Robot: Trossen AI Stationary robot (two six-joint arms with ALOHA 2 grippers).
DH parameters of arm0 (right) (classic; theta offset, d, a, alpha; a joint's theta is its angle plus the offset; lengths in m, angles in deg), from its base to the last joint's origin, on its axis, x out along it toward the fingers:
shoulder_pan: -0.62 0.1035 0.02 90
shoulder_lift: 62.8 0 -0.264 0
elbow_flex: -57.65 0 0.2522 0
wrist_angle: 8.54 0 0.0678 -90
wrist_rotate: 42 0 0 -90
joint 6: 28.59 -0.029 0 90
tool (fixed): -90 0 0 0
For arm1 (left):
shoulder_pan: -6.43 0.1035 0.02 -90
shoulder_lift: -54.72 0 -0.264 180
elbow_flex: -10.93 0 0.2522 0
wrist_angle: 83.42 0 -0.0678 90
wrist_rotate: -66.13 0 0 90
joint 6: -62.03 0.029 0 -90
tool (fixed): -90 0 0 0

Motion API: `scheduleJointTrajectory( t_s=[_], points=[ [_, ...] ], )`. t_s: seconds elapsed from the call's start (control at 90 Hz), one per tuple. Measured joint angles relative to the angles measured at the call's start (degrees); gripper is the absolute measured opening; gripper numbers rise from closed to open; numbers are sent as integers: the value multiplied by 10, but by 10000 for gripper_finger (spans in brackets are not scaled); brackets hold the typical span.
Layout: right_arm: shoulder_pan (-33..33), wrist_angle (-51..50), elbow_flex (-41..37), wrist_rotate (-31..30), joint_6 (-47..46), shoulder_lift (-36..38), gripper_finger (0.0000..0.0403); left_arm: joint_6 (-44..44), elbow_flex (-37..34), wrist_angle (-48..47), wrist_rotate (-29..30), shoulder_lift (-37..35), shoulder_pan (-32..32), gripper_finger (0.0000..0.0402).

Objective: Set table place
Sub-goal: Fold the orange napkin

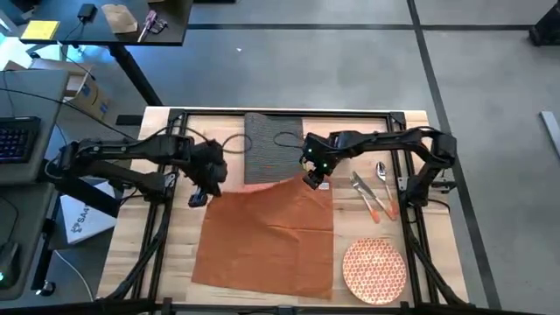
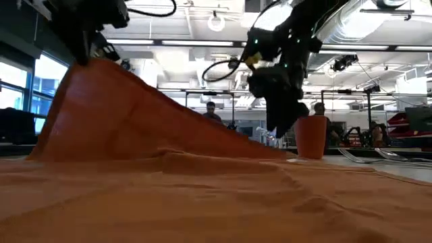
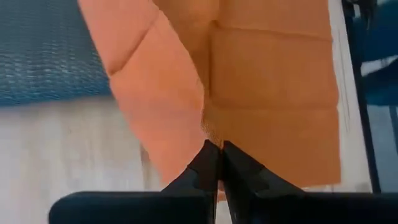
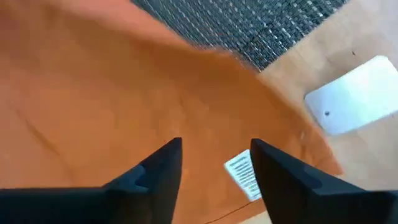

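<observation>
The orange napkin [image 1: 267, 232] lies spread across the table's middle [image 1: 175, 254], with its far left corner raised. My left gripper [image 1: 200, 194] is shut on that corner. My right gripper [image 1: 316, 180] stands open just over the napkin's far right corner [image 4: 249, 168], where a white label [image 4: 241, 175] shows between its fingers; in the low view its fingertips [image 2: 278, 129] stay above the cloth. The dark grey placemat [image 1: 273, 144] lies at the far middle, its near edge under the napkin. An orange cup [image 2: 312, 137] stands behind the napkin in the low view. My left gripper pinches the napkin's far left corner [image 3: 210, 132] between its two shut fingers, from above. The corner is lifted off the table [image 2: 88, 64]. From there the cloth slopes down in a taut sheet to the part that rests flat on the table [image 2: 216, 196].
A fork, a spoon and an orange-handled utensil [image 1: 374, 192] lie to the right of the napkin. The red-and-white plate [image 1: 374, 269] sits at the near right. A white tag [image 4: 353, 93] lies on the wood beside the placemat. Black frame rails [image 1: 162, 227] run along both sides.
</observation>
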Motion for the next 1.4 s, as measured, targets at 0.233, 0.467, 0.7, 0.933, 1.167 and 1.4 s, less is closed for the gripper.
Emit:
scheduleJointTrajectory(
  t_s=[0.233,0.467,0.7,0.933,1.167,1.4],
  points=[
    [0,-10,0,-20,89,-7,203,-31,0,0,9,14,-16,0],
    [0,-74,37,-71,192,-5,201,-36,0,0,9,20,-16,0],
    [-34,-73,39,-59,277,-33,201,-45,0,1,10,20,-15,0],
    [-49,-68,39,-4,362,-62,190,-46,0,0,12,20,-15,0],
    [-36,-72,39,22,414,-73,58,-55,0,0,13,20,-15,0],
    [-15,-169,86,-4,392,-72,1,-108,0,-6,104,14,-11,0]
  ],
)
